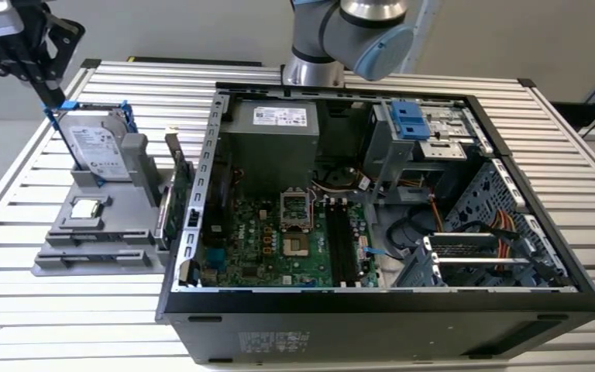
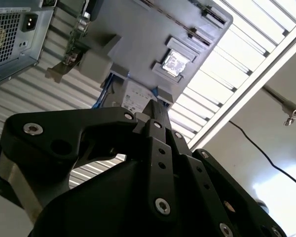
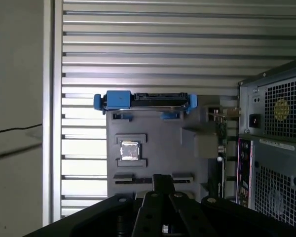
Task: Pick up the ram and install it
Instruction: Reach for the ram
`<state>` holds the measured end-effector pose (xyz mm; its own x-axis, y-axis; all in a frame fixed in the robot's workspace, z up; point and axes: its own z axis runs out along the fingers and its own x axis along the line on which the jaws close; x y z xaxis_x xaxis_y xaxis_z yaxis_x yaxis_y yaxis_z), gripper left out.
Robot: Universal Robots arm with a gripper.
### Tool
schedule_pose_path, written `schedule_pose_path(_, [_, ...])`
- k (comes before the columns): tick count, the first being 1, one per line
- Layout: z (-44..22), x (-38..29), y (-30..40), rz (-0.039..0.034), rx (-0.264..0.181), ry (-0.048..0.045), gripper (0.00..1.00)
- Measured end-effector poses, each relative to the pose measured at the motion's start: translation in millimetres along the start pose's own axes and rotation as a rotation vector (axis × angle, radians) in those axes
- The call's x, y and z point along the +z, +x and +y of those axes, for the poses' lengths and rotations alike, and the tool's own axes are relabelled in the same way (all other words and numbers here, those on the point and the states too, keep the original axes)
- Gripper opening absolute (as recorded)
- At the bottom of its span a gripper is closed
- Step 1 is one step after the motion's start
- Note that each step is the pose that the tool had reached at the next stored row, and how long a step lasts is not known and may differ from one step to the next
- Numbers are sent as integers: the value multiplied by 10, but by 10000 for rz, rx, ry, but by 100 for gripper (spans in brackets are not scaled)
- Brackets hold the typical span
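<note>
Tabletop (image 1: 576, 155): slatted metal, carries all items below.

Computer case (image 1: 380, 325): lies on its side with the open side up. Shows inside a grey power supply (image 1: 266, 147) and a green motherboard (image 1: 266, 248) with long black memory slots (image 1: 341, 244). The slots look empty.

Robot arm (image 1: 359, 31): enters the exterior view behind the case.

Grey holder (image 1: 101, 240): sits just beside the case, on the exterior view's left.

Hard drive (image 1: 96, 151): silver, stands in a blue-clipped frame at the holder's far end.

Expansion card (image 1: 182, 201): green, stands on edge between holder and case.

Claw (image 1: 53, 106): hangs above the middle of the holder, tips clear of the blue clips. In both wrist views (image 2: 155, 104) (image 3: 161, 178) the black fingers (image 2: 160, 148) are pressed together, with nothing seen gripped.

Processor chip (image 1: 87, 208): square, silver, lies in a recess at mid-holder.

Ram (image 3: 126, 181): reads edge-on in the first wrist view as a thin dark strip in the holder's long slot, at the end away from the hard drive, partly hidden by the claw. Identification tentative.
</note>
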<state>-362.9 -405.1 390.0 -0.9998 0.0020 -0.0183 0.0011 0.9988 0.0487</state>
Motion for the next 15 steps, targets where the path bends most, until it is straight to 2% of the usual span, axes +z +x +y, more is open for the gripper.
schedule_pose_path(15, [-185, -7, 0, -2, 57, 1, 0])
